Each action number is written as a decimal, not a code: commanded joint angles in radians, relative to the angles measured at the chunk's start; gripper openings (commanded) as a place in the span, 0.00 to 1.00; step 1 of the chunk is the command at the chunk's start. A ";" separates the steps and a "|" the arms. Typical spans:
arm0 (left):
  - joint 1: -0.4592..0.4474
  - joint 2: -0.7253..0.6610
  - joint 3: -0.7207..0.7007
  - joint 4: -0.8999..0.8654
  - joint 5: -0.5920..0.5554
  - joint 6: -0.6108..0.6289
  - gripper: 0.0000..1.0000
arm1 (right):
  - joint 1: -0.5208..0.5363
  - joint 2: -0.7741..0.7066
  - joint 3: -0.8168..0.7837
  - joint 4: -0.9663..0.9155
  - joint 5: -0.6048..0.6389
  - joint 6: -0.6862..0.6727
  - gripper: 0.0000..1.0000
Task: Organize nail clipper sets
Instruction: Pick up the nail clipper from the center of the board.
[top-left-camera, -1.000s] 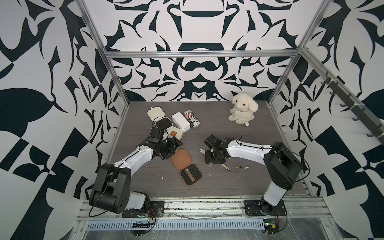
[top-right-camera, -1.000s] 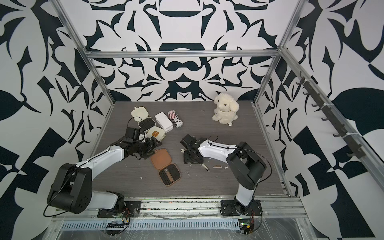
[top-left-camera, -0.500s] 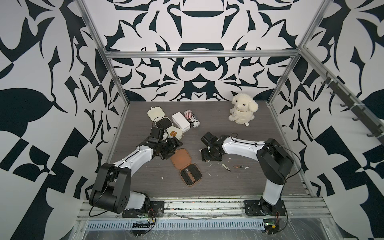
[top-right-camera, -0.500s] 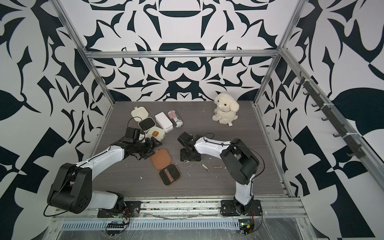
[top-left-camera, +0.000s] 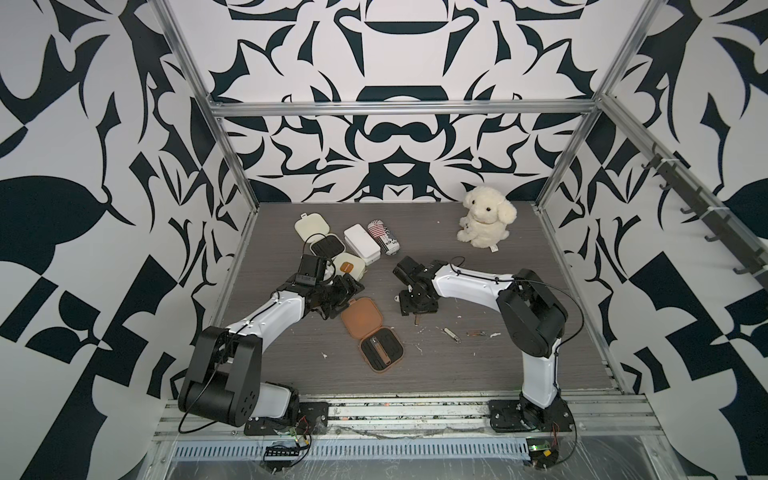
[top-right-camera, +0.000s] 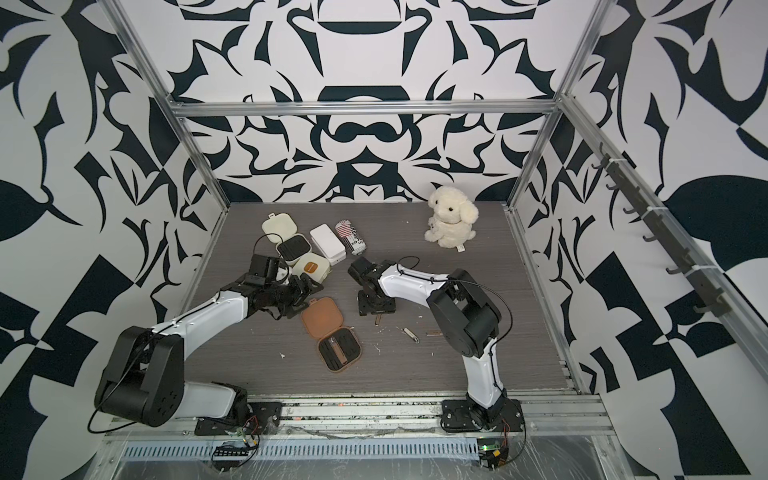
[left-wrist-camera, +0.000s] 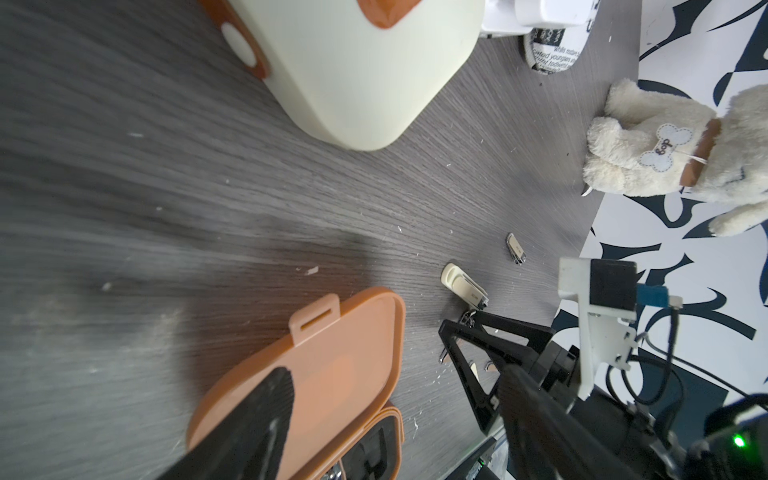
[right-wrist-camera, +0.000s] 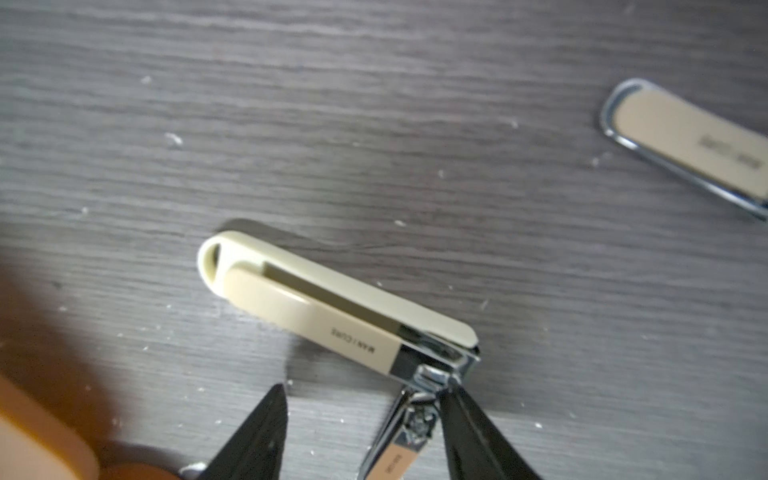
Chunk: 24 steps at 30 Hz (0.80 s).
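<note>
The tan-brown nail clipper case lies open mid-table, lid (top-left-camera: 361, 318) beside its black slotted base (top-left-camera: 381, 348). My left gripper (top-left-camera: 338, 297) hovers open at the lid's (left-wrist-camera: 332, 365) far edge, one finger (left-wrist-camera: 257, 424) over the lid. My right gripper (right-wrist-camera: 365, 390) stands open, tips down at the table just right of the case. A tan-labelled metal clipper (right-wrist-camera: 399, 440) lies between its fingers, against one of them, next to a cream clipper (right-wrist-camera: 332, 307). An open cream case (top-left-camera: 328, 248) and a shut cream case (top-left-camera: 349, 266) sit behind my left gripper.
A white box (top-left-camera: 361, 249) and striped can (top-left-camera: 384, 237) lie by the cream cases. A plush dog (top-left-camera: 486, 222) sits at the back right. Loose clippers (top-left-camera: 451, 334) (top-left-camera: 476, 332) lie on the table in front of the right arm. Metal frame posts border the table.
My right gripper has shifted left toward the tan case and its jaws have narrowed around the tan-labelled clipper. The left arm has not moved.
</note>
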 joint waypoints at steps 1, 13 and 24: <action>0.006 -0.002 -0.023 0.001 0.014 0.014 0.82 | 0.021 0.007 0.007 -0.069 0.055 -0.014 0.53; 0.006 -0.004 -0.026 0.001 0.014 0.012 0.82 | 0.025 0.012 -0.007 -0.057 0.071 -0.021 0.28; 0.006 -0.002 -0.025 0.001 0.012 0.009 0.82 | 0.025 0.033 0.026 -0.069 0.075 -0.041 0.21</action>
